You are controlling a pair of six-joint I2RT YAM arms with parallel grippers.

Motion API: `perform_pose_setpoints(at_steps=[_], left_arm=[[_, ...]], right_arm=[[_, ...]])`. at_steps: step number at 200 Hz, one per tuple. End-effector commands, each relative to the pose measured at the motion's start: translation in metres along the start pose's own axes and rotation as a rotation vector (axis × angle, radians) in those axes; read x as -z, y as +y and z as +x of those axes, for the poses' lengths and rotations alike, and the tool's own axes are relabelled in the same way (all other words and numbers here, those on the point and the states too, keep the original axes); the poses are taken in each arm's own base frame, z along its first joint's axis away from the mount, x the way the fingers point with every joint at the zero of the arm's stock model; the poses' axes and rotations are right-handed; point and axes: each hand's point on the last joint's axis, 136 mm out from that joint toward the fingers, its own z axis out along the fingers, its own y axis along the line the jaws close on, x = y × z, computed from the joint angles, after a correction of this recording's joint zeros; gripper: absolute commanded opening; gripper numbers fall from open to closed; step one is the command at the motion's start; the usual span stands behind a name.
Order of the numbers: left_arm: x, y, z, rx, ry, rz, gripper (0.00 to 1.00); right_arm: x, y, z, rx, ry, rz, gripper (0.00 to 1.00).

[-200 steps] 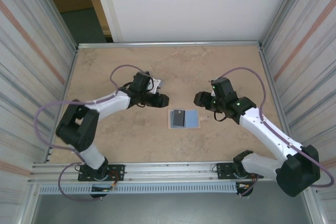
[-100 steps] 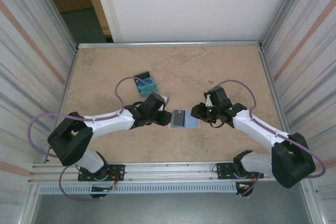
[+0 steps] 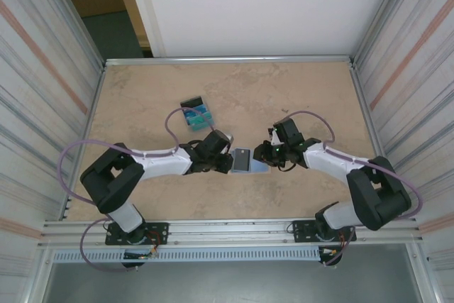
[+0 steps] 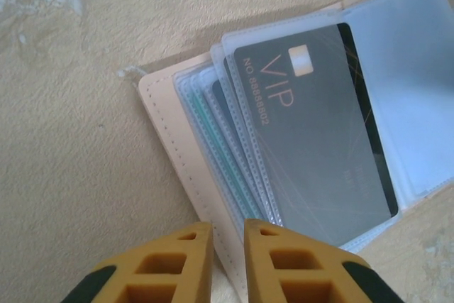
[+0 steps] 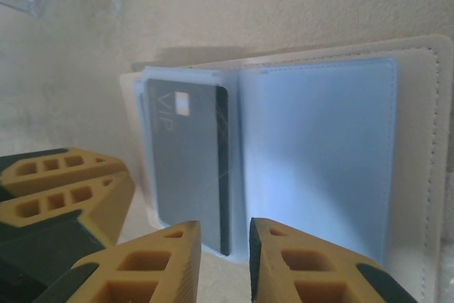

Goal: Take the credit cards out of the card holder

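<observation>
A: Where is the holder [image 5: 319, 147]?

B: Open flat on the counter [image 3: 305, 90], about midway along and toward the near edge, between the two arms. A dark card [image 4: 312, 133] sits in its top sleeve, with teal cards [image 4: 213, 129] fanned under it.

A: And the left fingers [image 4: 228, 232]?

B: At the holder's left edge. The tan cover runs straight into their gap. They stand drawn close with a slim slot between them. Whether they nip the cover cannot be told.

A: The right fingers [image 5: 225, 228]?

B: Just off the dark card's short end, beside the fold. Same narrow slot, and no sure grip can be made out there either.

A: So what does the pull turn on?

B: The card's long axis points straight away from the right fingers, but it would likely slide out sideways, over its long edge by the fold, while the left side pins the holder. Both arms are at the holder, but the right one looks better lined up with the card.
</observation>
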Motion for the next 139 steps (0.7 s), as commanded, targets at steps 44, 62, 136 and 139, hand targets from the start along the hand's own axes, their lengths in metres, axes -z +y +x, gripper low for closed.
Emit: perform_pose_setpoints(at_steps=[44,62,136,139], left_arm=[[-0.002,-0.005,-0.012,-0.022,-0.014,-0.007,0.15],[-0.004,-0.006,-0.011,-0.025,-0.003,-0.005,0.15],[-0.011,-0.007,-0.004,-0.029,0.036,0.003,0.13],[-0.011,-0.007,-0.004,-0.029,0.038,0.004,0.13]], right_arm=[[-0.02,0.014,-0.004,0.036,0.048,-0.042,0.2],[-0.024,0.015,-0.005,0.036,0.059,-0.049,0.19],[-0.037,0.015,-0.003,0.022,0.098,-0.07,0.14],[-0.037,0.016,-0.002,0.022,0.099,-0.072,0.14]])
